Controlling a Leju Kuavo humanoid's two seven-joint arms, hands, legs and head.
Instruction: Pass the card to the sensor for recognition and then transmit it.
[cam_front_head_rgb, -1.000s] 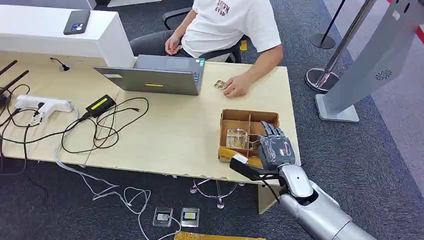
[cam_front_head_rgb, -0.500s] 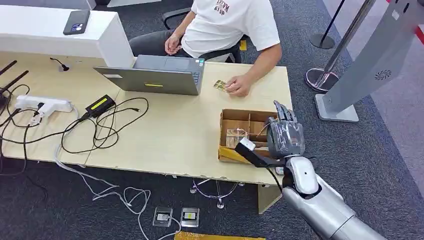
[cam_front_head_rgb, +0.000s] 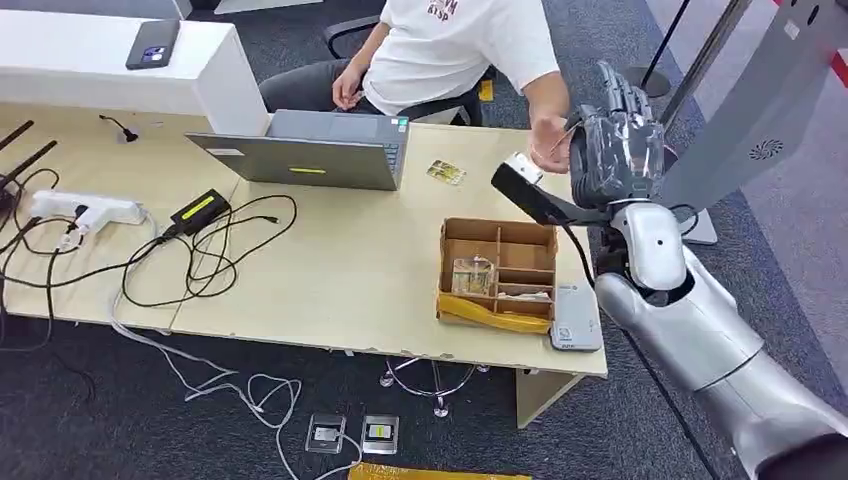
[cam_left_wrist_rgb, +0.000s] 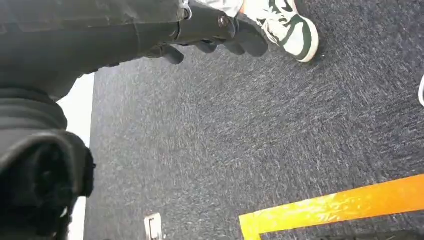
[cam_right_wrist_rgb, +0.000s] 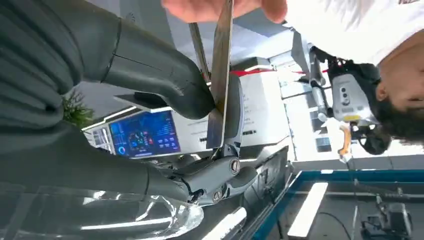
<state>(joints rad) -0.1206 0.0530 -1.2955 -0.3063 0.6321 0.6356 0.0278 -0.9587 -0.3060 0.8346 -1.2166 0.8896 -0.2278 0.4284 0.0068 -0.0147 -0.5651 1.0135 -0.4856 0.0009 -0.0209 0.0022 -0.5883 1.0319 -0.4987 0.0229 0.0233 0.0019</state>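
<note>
- Above the far right corner of the table (cam_front_head_rgb: 330, 270), the right hand (cam_front_head_rgb: 612, 140) is lifted up high, next to a person's hand (cam_front_head_rgb: 550, 130).
- The right wrist view shows the card (cam_right_wrist_rgb: 220, 75) pinched between the thick thumb (cam_right_wrist_rgb: 165, 75) and a darker finger (cam_right_wrist_rgb: 234, 112), so the right hand grips the card.
- The person's fingers (cam_right_wrist_rgb: 225, 7) touch the other end of the card at the same time.
- My guess is that this is the hand-over step, with the card going to the person.
- To do it well, the robot's hand should hold steady and not pull or twist.
- The pinch should loosen only when the person has a firm hold, or the card may drop onto the table or the floor.
- The hand should open slowly and then move straight back, away from the person's hand.
- The grey sensor pad (cam_front_head_rgb: 575, 318) lies at the near right edge of the table, just beside the cardboard box (cam_front_head_rgb: 497, 272).
- A laptop (cam_front_head_rgb: 320, 150) sits near the far edge, and a small gold packet (cam_front_head_rgb: 446, 172) lies beside it.
- The left hand (cam_left_wrist_rgb: 220, 35) hangs down over the carpet (cam_left_wrist_rgb: 240, 150). Its dark fingers look stretched out with nothing seen in them, and it is open.
</note>
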